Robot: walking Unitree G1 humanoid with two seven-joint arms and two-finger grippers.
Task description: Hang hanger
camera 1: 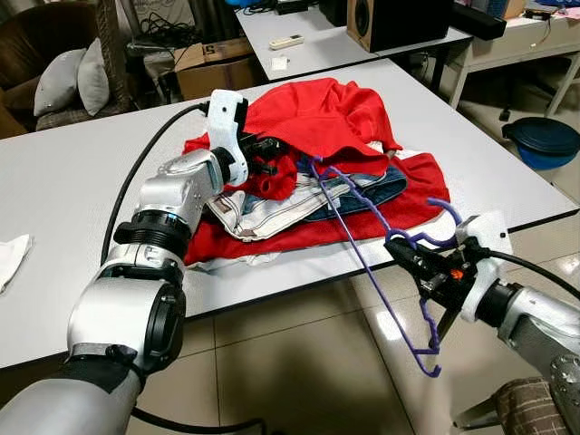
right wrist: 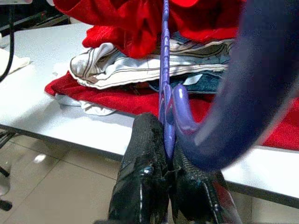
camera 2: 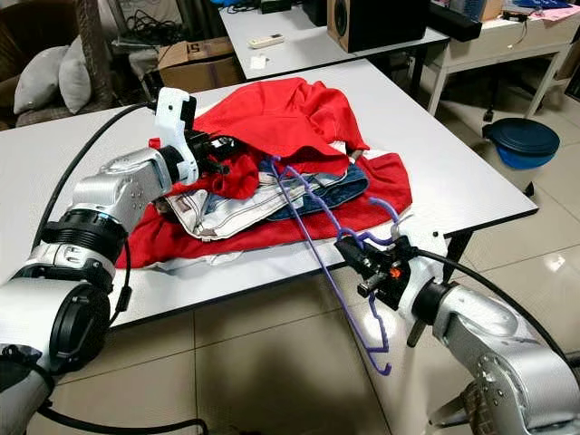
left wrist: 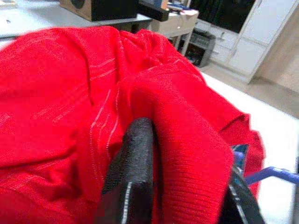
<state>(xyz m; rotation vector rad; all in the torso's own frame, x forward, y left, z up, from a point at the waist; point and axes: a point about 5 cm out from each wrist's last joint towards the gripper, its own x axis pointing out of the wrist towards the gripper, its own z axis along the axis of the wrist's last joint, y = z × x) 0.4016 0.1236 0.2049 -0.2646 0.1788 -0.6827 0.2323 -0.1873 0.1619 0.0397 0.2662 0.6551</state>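
A purple hanger (camera 1: 362, 249) slants from the clothes pile down past the table's front edge. My right gripper (camera 1: 419, 256) is shut on the hanger near its hook (camera 1: 449, 217); in the right wrist view the black fingers (right wrist: 142, 179) pinch the purple hanger's bar (right wrist: 165, 84). My left gripper (camera 1: 269, 159) is on the pile and shut on a fold of the red garment (camera 1: 317, 113); the left wrist view has red garment cloth (left wrist: 187, 154) bunched between the fingers (left wrist: 133, 168). The hanger's far end (camera 1: 317, 165) lies under the red garment's edge.
The pile on the white table (camera 1: 72, 199) holds jeans (camera 1: 362, 190), a striped light garment (camera 1: 263, 213) and a red cloth (camera 1: 399, 213) beneath. A second table (camera 1: 317, 45) with a speaker (camera 1: 399, 23) stands behind. A blue basin (camera 1: 544, 140) sits on the tiled floor at right.
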